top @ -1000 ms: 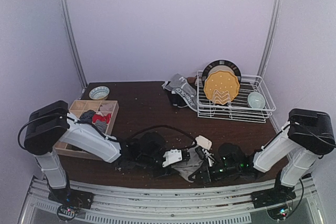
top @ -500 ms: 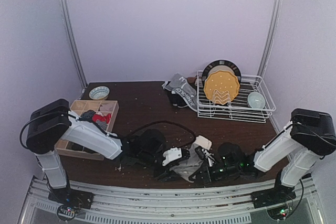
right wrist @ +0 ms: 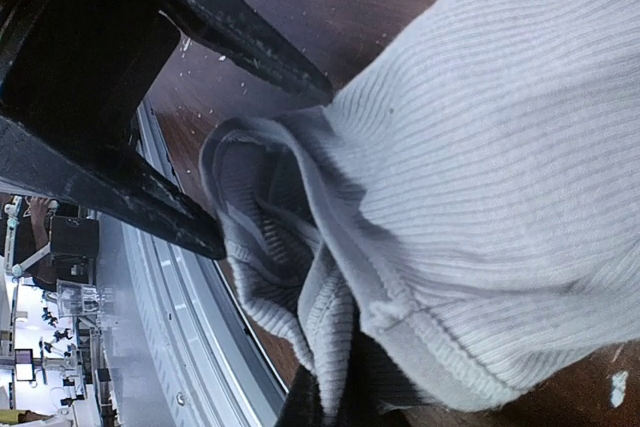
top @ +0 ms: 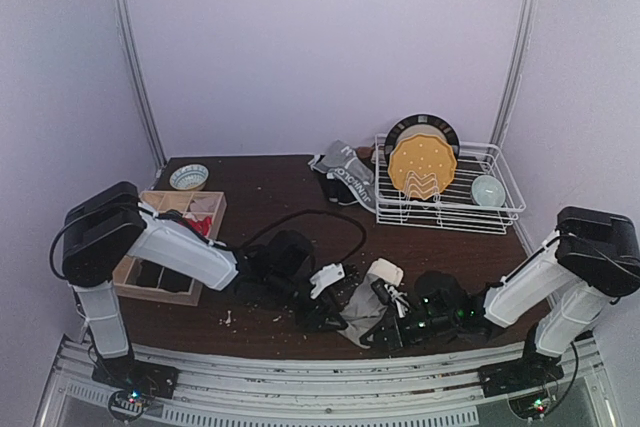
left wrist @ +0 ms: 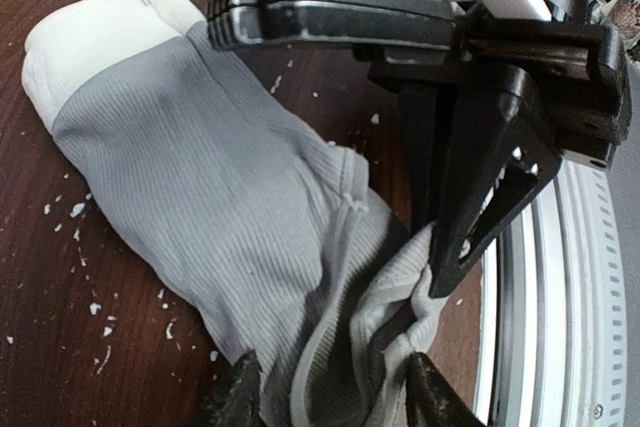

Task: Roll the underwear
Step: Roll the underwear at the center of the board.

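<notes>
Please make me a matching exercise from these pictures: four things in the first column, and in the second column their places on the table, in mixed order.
1. grey briefs
2. yellow plate
3. small bowl
4. wooden box

a. standing in the wire rack
b. back left corner of the table
c. near edge, centre
d. left side, just in front of the bowl

Pairs: 1-c, 2-a, 3-b, 4-d
</notes>
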Robot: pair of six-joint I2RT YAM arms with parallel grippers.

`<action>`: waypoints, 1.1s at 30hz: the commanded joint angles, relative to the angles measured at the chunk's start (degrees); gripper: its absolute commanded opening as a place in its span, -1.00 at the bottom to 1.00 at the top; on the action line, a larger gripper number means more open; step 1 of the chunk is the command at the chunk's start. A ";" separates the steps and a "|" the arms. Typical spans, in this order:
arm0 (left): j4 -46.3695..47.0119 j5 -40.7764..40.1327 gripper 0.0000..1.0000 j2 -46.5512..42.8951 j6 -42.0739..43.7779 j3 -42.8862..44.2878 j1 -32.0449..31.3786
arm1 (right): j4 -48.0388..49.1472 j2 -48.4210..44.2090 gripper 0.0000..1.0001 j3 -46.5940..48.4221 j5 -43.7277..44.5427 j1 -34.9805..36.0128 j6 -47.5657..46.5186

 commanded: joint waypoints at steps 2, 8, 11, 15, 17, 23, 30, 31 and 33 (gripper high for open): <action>0.56 4.20 -0.20 1.88 -2.84 2.01 0.24 | -7.61 0.26 -1.00 -0.51 1.80 0.23 -1.07; -1.77 3.96 -0.77 2.75 -3.15 2.74 0.24 | -11.42 -3.23 -1.00 0.17 3.67 1.11 -1.46; -2.91 3.18 -1.00 3.23 -3.73 2.99 0.24 | -16.62 -7.85 -0.75 0.97 5.89 2.14 -2.63; -3.94 2.65 -1.00 3.54 -5.08 3.18 0.33 | -28.45 -16.32 -0.43 3.72 11.30 4.26 -5.42; -4.53 3.03 -1.00 3.75 -5.47 3.47 0.33 | -33.85 -20.10 -0.32 5.02 13.70 4.93 -6.68; -11.93 3.09 -1.00 6.27 -6.05 8.07 0.33 | -49.33 -26.44 -0.24 11.88 26.01 11.40 -15.36; -21.55 5.89 -1.00 10.94 -7.39 14.29 1.39 | -53.17 -14.72 -0.22 22.09 33.20 16.01 -27.28; -21.91 6.22 -1.00 11.15 -7.60 14.41 1.57 | -52.58 -13.39 -0.21 22.71 33.73 16.46 -28.28; -22.46 6.60 -1.00 11.51 -8.05 14.36 2.01 | -50.80 -11.61 -0.19 23.19 34.10 17.15 -30.26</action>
